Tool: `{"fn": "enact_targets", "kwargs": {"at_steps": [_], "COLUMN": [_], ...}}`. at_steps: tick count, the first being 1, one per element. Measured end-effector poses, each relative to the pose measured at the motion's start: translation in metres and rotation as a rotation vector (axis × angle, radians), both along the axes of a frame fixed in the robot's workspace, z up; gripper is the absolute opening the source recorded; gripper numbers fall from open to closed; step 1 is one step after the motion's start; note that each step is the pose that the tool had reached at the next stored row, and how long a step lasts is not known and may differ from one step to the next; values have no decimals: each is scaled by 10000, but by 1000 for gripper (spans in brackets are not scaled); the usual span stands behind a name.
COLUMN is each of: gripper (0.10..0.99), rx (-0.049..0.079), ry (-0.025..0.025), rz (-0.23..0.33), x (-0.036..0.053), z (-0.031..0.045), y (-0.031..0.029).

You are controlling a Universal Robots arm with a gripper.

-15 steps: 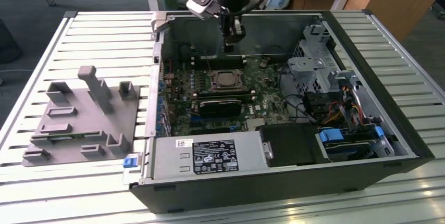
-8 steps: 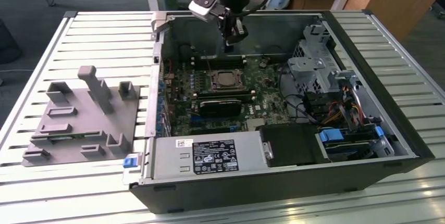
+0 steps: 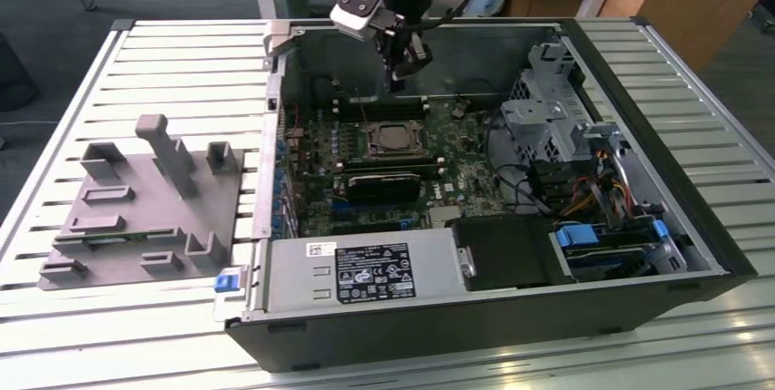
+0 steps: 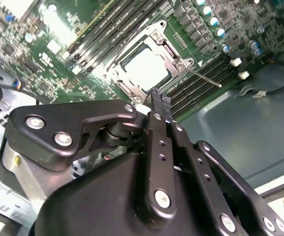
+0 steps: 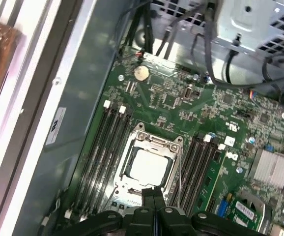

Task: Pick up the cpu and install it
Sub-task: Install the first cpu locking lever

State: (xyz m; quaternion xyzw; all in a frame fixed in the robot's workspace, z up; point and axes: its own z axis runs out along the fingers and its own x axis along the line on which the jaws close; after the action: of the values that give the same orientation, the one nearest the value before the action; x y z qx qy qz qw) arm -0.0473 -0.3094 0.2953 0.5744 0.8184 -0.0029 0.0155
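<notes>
Cpu (image 5: 148,164) flat in socket (image 5: 152,143), square, top up.

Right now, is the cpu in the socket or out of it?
In: the cpu lies flat inside the socket frame in both wrist views, and the shut gripper above holds nothing.

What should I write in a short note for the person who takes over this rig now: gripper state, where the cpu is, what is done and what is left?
Gripper: shut, holding nothing, poised above the motherboard inside the open computer case, near the case's back wall in the exterior view.
Cpu: it lies flat in the socket, inside the metal frame, seen in both wrist views.
Done: the cpu appears seated in the socket.
Left: the thin socket lever sticks out to the side; I cannot tell if the frame is locked, so check it.
Grey fixture on the table beside the case: I see no chip on it.
</notes>
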Motion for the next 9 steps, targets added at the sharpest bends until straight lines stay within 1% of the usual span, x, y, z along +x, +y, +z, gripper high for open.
{"fn": "enact_targets", "kwargs": {"at_steps": [9], "gripper": [106], "rx": [-4], "ry": [0], "rz": [1307], "x": [-5], "z": [-8], "y": [0]}}
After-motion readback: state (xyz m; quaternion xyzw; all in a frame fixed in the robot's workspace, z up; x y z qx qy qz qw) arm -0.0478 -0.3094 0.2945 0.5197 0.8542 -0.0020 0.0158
